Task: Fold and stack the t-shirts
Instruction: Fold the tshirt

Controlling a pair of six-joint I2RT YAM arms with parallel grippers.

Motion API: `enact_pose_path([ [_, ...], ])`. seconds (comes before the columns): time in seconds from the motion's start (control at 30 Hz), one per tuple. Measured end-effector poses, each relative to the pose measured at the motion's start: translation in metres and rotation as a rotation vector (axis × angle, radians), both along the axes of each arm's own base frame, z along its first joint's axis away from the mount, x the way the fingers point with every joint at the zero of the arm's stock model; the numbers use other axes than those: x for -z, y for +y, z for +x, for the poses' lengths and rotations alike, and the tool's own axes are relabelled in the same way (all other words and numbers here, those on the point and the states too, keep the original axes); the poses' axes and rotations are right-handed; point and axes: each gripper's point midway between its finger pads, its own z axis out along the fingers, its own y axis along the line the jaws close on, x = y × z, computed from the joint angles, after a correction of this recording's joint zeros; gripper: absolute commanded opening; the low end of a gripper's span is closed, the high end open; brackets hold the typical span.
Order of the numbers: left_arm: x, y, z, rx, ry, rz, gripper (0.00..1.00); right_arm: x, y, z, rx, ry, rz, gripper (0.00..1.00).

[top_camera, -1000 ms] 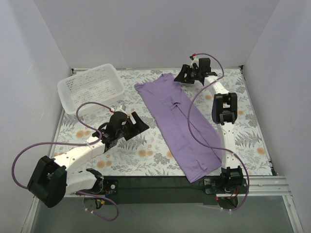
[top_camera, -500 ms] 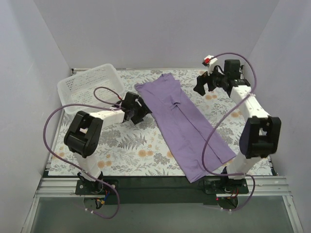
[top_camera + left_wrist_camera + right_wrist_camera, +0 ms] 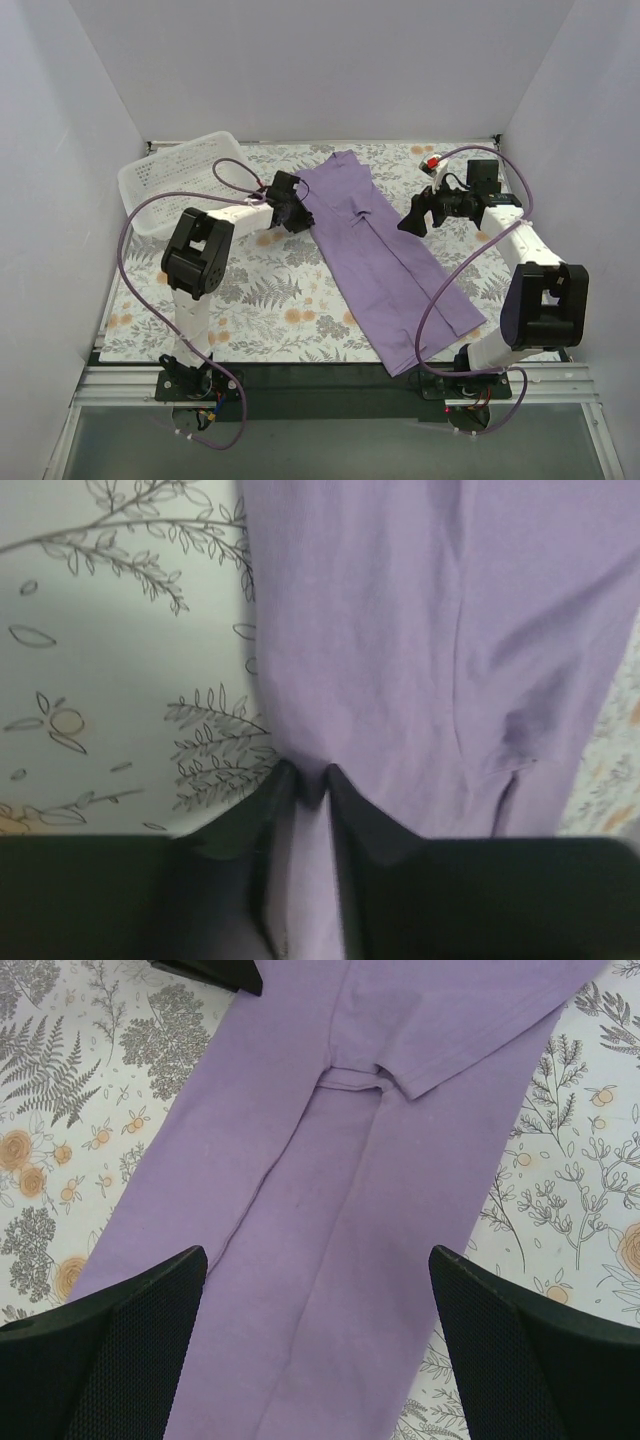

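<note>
A lavender t-shirt [image 3: 378,255] lies on the floral table as a long narrow strip with its sleeves turned in, running from the far middle to the near right. My left gripper [image 3: 298,214] sits at the strip's far left edge. In the left wrist view its jaws [image 3: 310,780] are pinched on a ridge of the purple fabric [image 3: 400,630], which runs back between the fingers. My right gripper [image 3: 412,221] hovers at the strip's right side, wide open. In the right wrist view the shirt [image 3: 370,1190] lies flat between its spread fingers [image 3: 318,1252], untouched.
A white perforated basket [image 3: 185,176] stands at the far left corner of the table. White walls close in the table at the back and on both sides. Purple cables loop off both arms. The floral tablecloth [image 3: 260,300] shows to the left of the shirt.
My left gripper moved right and away to the shirt's far left edge and closed on the fabric. My right arm drew back from the far corner to the shirt's right side and opened fully.
</note>
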Motion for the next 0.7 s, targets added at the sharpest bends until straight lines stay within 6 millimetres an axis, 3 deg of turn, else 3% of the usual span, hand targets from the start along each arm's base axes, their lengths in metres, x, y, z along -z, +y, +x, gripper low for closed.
enact_pose_path([
  [0.1, 0.004, 0.001, 0.007, 0.005, 0.010, 0.023, 0.00, -0.001, 0.000, 0.000, -0.002, -0.001, 0.005, 0.98],
  [0.33, 0.005, 0.013, 0.026, 0.005, 0.023, 0.058, 0.00, 0.002, -0.001, 0.001, -0.001, 0.007, 0.006, 0.98],
  [0.7, 0.003, 0.044, 0.071, -0.015, 0.016, 0.092, 0.00, 0.025, -0.001, 0.004, -0.004, 0.070, 0.000, 0.98],
])
